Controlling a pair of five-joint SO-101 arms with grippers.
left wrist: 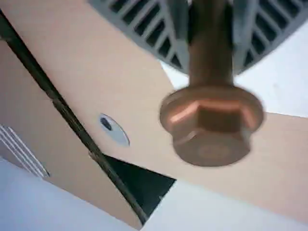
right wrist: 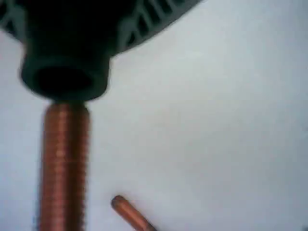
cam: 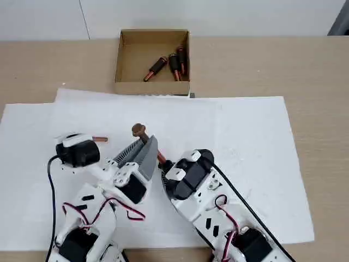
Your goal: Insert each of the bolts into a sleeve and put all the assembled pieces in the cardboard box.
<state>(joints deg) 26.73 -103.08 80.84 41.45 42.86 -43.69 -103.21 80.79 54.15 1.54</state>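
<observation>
Now the left hand (left wrist: 211,29) clamps a copper hex-headed bolt (left wrist: 211,125), its thread at the mouth of the black tubular sleeve (right wrist: 65,74) gripped by the right hand (right wrist: 72,21).

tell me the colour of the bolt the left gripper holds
Shiny copper-orange all over; the bolt shows best in the left wrist view.

In the left wrist view the held bolt (left wrist: 211,120) is blurred, and its shank is cut off by the top edge. In the right wrist view the sleeve (right wrist: 62,72) runs off the top edge. Below it the held bolt's threads (right wrist: 62,163) run off the bottom edge, as does the loose bolt (right wrist: 129,212) at lower centre. In the high view that loose bolt (cam: 100,140) is half hidden behind the left arm's motor (cam: 79,153).
</observation>
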